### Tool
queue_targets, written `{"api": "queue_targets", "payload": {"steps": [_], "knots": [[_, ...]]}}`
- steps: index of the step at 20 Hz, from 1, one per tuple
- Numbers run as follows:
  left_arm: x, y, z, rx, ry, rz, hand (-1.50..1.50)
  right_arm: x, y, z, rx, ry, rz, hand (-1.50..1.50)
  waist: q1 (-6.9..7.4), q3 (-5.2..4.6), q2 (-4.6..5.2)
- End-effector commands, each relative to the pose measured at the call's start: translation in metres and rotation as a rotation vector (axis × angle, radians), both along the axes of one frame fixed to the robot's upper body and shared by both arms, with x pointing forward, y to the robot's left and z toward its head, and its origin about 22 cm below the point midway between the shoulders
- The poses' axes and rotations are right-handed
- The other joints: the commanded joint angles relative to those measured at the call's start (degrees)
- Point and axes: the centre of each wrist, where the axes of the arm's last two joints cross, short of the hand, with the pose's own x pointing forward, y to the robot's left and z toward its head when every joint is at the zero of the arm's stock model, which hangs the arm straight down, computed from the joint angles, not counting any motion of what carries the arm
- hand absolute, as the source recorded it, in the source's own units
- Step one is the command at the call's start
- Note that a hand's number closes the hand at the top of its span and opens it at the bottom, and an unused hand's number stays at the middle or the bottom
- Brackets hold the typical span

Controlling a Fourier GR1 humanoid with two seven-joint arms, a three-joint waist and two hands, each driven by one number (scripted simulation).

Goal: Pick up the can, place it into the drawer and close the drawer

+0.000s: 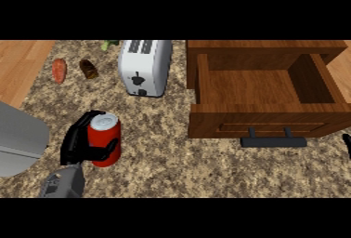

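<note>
- Your left hand (81,142) is curled round the red can (105,139), thumb across its front and fingers behind its far-left side; the can stands upright on the speckled surface (171,158), silver top showing.
- Just to the left of that hand you have a grey rounded object (21,139), cut off by the view's edge; what it is cannot be told.
- Beyond the hand, a little to its right, a white toaster (144,66) stands on the surface, slots up and lever facing you. It sits between the can and the drawer's left wall, further back than both.
- Beyond the hand and slightly to its left lie two small foods well apart from the can: an orange-red one (60,70) and a dark brown one (88,69). Something green (109,45) peeks out past the toaster's far-left corner.
- Well to the right of the hand is the wooden drawer (264,122), pulled open, with its dark handle (273,141) facing you.
- Between can and drawer you have only bare surface.
- Your right hand (347,145) shows only as a dark sliver at the right edge, beside the drawer's front; you cannot tell its fingers' state.
</note>
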Motion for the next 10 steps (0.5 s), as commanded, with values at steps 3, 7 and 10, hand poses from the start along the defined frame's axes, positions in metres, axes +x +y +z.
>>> {"api": "queue_targets", "payload": {"steps": [3, 7, 10], "knots": [[0.027, 0.001, 0.031, -0.023, -0.053, 0.085, 1.50, 0.005, -0.001, 0.001, -0.005, 0.011, -0.001, -1.50, -0.02, 0.00, -0.02], [0.031, -0.037, 0.052, -0.001, -0.085, 0.034, 1.50, -0.005, -0.002, 0.002, 0.008, -0.015, -0.022, -1.50, -0.07, 0.01, -0.09], [0.025, -0.047, 0.079, 0.006, -0.076, -0.019, 1.50, 0.001, -0.010, -0.001, -0.006, -0.010, -0.023, -1.50, 0.19, 0.03, -0.13]]}}
